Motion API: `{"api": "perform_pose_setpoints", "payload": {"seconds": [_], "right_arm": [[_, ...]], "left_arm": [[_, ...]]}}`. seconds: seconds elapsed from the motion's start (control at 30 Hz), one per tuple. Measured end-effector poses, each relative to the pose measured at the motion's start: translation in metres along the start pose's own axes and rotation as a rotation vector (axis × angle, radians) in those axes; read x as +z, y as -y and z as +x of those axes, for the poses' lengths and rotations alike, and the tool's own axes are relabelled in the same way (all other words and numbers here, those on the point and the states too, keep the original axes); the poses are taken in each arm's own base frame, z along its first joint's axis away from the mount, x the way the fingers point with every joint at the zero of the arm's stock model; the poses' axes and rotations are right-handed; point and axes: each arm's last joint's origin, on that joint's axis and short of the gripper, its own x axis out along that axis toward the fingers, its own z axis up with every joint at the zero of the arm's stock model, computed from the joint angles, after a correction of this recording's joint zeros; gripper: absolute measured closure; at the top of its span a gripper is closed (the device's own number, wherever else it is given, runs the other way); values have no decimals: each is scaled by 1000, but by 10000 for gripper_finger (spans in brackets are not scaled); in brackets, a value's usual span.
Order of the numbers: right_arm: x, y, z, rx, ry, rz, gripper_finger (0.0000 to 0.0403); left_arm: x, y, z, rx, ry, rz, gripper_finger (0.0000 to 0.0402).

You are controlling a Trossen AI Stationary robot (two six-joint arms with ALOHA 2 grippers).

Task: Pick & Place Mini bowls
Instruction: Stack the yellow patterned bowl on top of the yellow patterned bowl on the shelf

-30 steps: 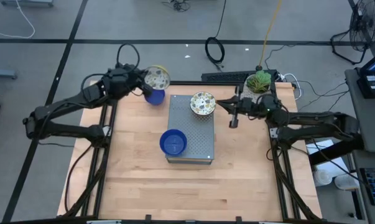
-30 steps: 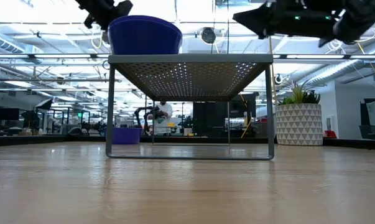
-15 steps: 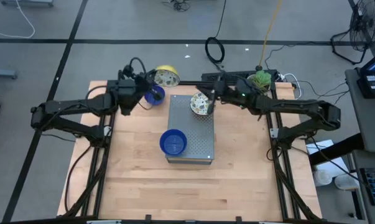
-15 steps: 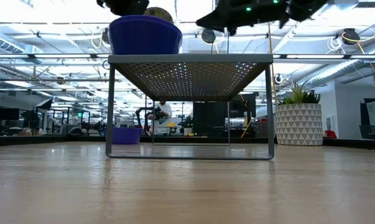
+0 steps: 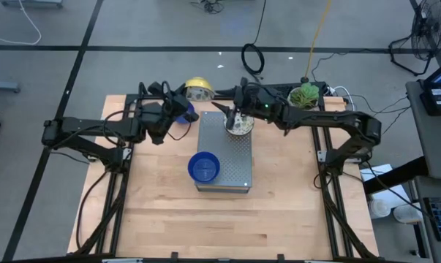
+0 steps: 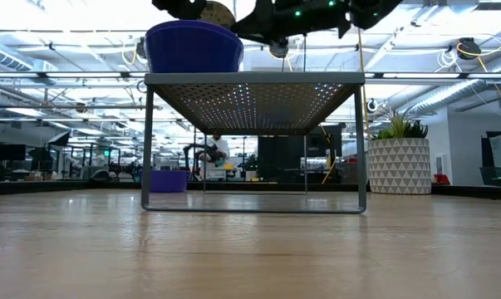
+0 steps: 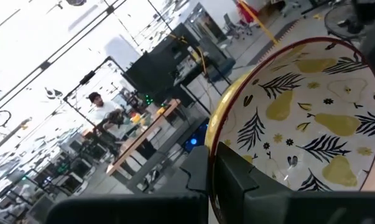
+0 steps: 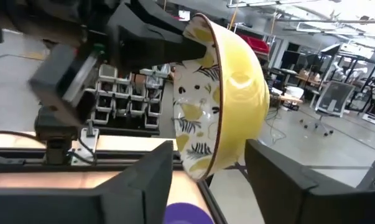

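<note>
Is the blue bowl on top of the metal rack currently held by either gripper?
No, the blue bowl sits on the rack, away from both grippers.

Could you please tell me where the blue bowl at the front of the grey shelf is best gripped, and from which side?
Grip its rim from straight above, one finger inside and one outside: the blue bowl stands upright, mouth open, on the front left corner of the shelf, with nothing over it.

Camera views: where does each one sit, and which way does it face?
High: overhead, looking down; both arms, rack.
Low: table height, looking level under the rack; arms above.
Left wrist: on left arm, facing its held yellow bowl.
Right wrist: on right arm, past its open fingers.
Shared: both wrist views show the yellow bowl.
</note>
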Motion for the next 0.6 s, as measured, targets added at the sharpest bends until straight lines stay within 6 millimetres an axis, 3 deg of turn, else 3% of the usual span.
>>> {"api": "perform_pose_setpoints", "payload": {"seconds": [0.17, 0.3, 0.6], "right_arm": [[-3, 0, 10, -19, 53, 0, 203], [-5, 2, 15, -29, 63, -8, 217], [-7, 10, 16, -73, 71, -1, 332]], "left_arm": [[1, 2, -4, -12, 6, 0, 394], [2, 3, -6, -23, 15, 2, 394], [5, 6, -13, -46, 33, -42, 386]]}}
